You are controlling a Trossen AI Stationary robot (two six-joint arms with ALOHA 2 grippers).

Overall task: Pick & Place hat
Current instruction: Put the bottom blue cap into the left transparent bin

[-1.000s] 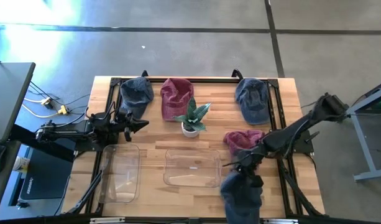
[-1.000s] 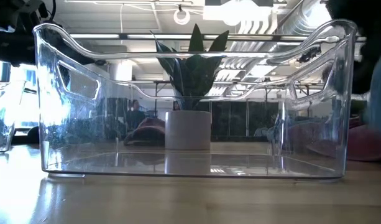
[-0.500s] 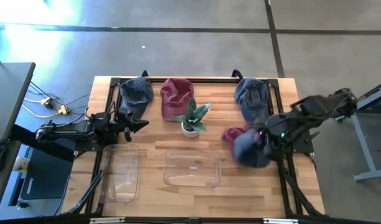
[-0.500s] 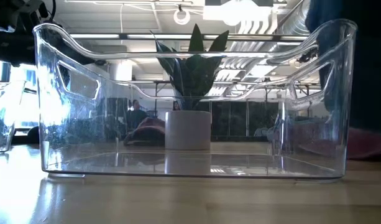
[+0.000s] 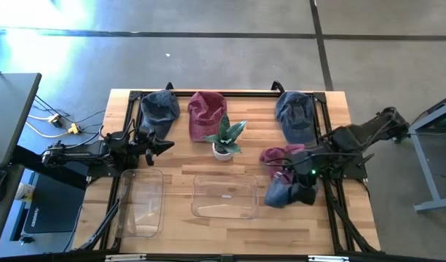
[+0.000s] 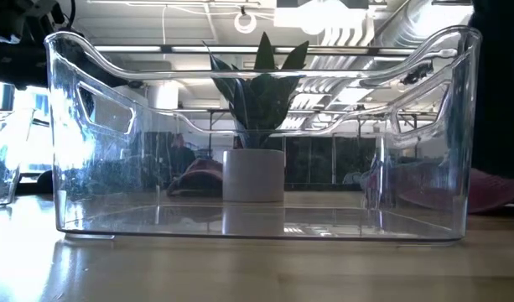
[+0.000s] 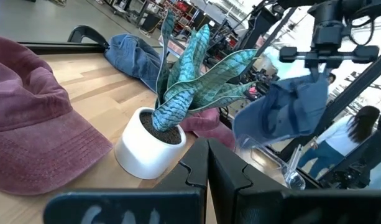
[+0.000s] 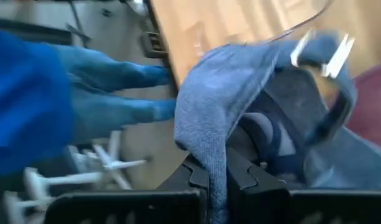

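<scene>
A wooden table (image 5: 186,156) is seen from above, with a dark arm at each side. The right gripper (image 5: 304,191) is held near the table's right front, its fingers (image 8: 206,177) closed on the fabric of a blue hat (image 5: 281,192). The hat is pinched by its edge and hangs from the gripper, just right of a clear bin (image 5: 224,196) and in front of a red hat (image 5: 284,159) lying on the table. From the left wrist, the blue hat (image 7: 289,115) is seen lifted in the air beyond a potted plant (image 7: 178,106).

The left gripper (image 5: 164,144) is parked at the table's left side, behind a second clear bin (image 5: 140,202); its fingers (image 7: 209,171) are pressed together and nothing is held.

Three more hats are laid along the far edge: a blue one (image 5: 159,109) at the left, a red one (image 5: 206,113) beside it, and a blue one (image 5: 295,116) at the right. The plant (image 5: 225,138) stands near the table's middle.
</scene>
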